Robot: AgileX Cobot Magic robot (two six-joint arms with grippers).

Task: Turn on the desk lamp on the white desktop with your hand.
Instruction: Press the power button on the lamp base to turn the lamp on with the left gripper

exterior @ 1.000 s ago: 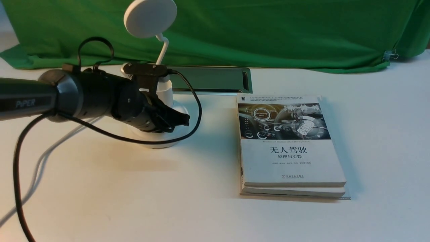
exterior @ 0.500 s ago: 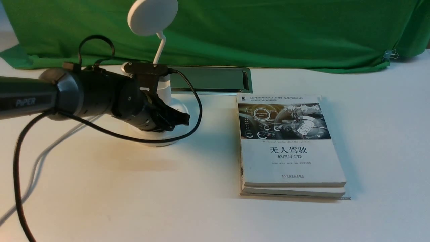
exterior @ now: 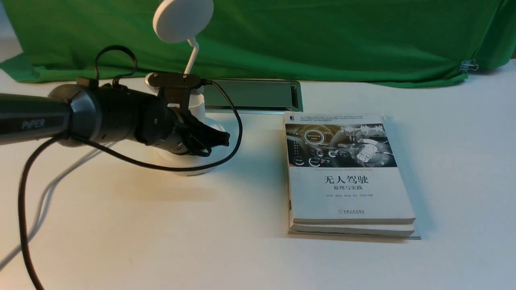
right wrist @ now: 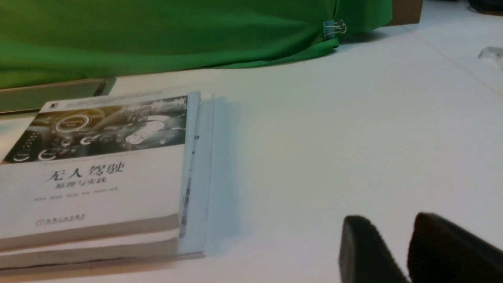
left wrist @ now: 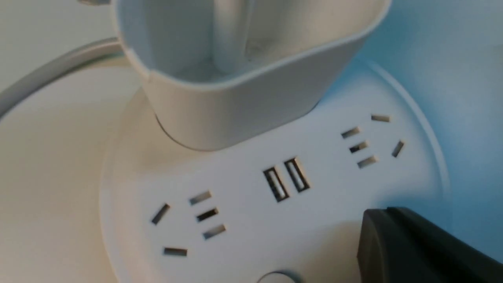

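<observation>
Claw [exterior: 215, 139] hovers over the white desktop [exterior: 250, 257] before green cloth [exterior: 322, 40].

likely lab | PiPER robot arm [exterior: 107, 112] | clipped green backdrop [exterior: 322, 40] | white desktop [exterior: 250, 257]

My left arm [exterior: 109, 112] is dark and thick, marked "PiPER", with a looping black cable [exterior: 23, 193] and black fingers [exterior: 215, 139].

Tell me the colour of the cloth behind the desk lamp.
The cloth is green, best seen in the front view.
</observation>
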